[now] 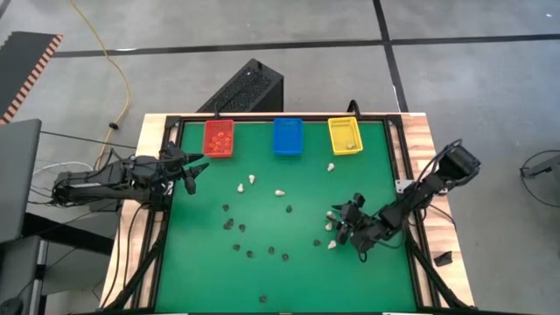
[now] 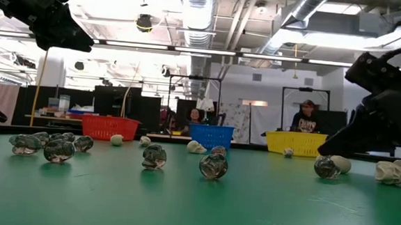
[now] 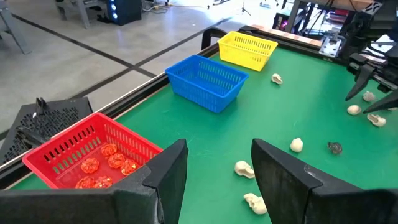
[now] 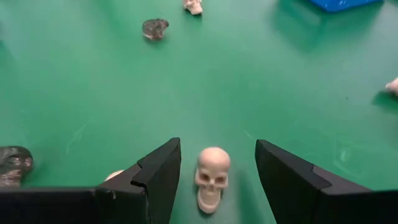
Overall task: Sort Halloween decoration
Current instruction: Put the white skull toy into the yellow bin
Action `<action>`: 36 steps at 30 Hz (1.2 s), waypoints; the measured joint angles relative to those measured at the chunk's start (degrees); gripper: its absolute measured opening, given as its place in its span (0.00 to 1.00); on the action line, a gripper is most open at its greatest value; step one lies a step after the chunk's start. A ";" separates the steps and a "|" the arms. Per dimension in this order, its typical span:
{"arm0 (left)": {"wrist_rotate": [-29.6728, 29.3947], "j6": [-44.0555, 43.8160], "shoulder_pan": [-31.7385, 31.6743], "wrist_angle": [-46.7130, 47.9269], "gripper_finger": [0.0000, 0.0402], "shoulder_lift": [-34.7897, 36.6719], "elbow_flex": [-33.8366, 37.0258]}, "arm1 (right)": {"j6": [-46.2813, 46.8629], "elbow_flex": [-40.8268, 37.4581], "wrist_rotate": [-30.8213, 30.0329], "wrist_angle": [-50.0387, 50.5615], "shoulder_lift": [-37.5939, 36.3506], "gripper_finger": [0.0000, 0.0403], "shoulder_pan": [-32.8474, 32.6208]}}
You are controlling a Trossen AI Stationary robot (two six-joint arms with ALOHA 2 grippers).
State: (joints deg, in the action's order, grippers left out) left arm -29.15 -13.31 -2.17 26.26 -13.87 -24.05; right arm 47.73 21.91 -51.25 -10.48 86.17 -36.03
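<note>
Small cream and black trinkets of the Halloween decoration lie scattered on the green mat. Orange ones lie in the red bin, and cream ones in the yellow bin. My right gripper is low over the mat at the right, open. Its fingers stand on either side of a cream skull without touching it. The skull rests on the mat. My left gripper waits open above the mat's left edge, close to the red bin.
A blue bin stands between the red and yellow bins along the far edge. Black trinkets cluster toward the near middle and cream ones toward the far middle. Another cream piece and a black one lie beside my right gripper.
</note>
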 joint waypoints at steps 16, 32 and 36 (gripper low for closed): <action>0.00 -0.01 -0.02 0.00 0.42 0.00 0.00 | 8.40 0.02 -1.95 -4.30 9.72 0.53 -0.38; 0.00 -0.01 0.00 -0.02 0.42 0.00 0.00 | 8.37 -0.04 -0.50 -4.86 5.85 0.25 0.17; 0.00 0.01 -0.01 -0.01 0.42 0.00 0.00 | 7.37 -0.02 -0.61 -4.98 4.30 0.25 0.75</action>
State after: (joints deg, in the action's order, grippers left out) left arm -29.15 -13.31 -2.19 26.26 -13.87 -24.05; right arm 55.10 21.89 -51.86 -15.46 90.48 -35.28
